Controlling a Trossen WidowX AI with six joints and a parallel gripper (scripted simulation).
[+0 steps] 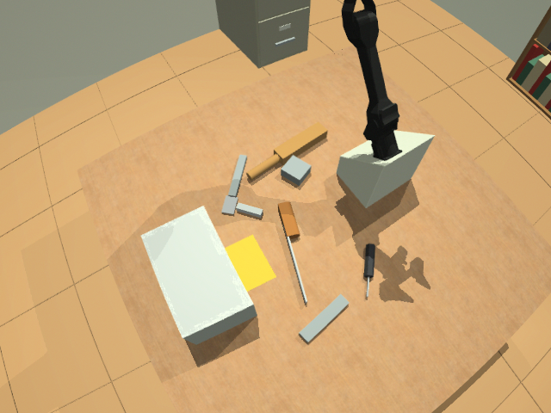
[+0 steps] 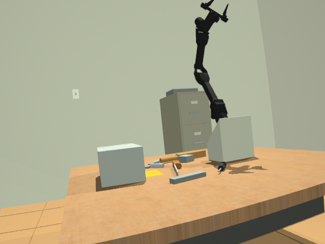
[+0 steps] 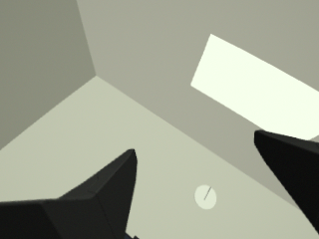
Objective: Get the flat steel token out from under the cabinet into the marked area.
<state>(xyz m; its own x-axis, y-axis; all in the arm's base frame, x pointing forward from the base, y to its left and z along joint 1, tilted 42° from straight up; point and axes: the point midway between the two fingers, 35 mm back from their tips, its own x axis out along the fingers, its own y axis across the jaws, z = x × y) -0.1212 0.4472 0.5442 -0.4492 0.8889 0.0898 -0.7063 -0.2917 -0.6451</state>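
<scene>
The cabinet [image 1: 195, 271] [image 2: 122, 166] is a pale box on the table's left. Its vent slots and the steel token do not show. The yellow marked area [image 1: 251, 261] [image 2: 154, 173] lies flat along its front. My gripper [image 2: 220, 2] [image 3: 194, 145] is open and empty, raised high above the table and pointing upward. An orange-handled tool [image 1: 288, 219] [image 2: 176, 164] with a long thin rod lies beyond the yellow area. An angled grey piece [image 1: 238, 177] with a square plate and a short bar [image 1: 250, 210] lies near the cabinet's far corner.
A wooden paddle [image 1: 300, 141] [image 2: 192, 153] lies behind a grey block [image 1: 295, 169] [image 2: 186, 158]. A flat grey bar [image 1: 324, 318] [image 2: 188, 177] and a small black screwdriver [image 1: 369, 261] [image 2: 222, 166] lie nearer the front. A pale wedge-shaped block [image 1: 391, 173] [image 2: 236, 139] stands under the arm's base.
</scene>
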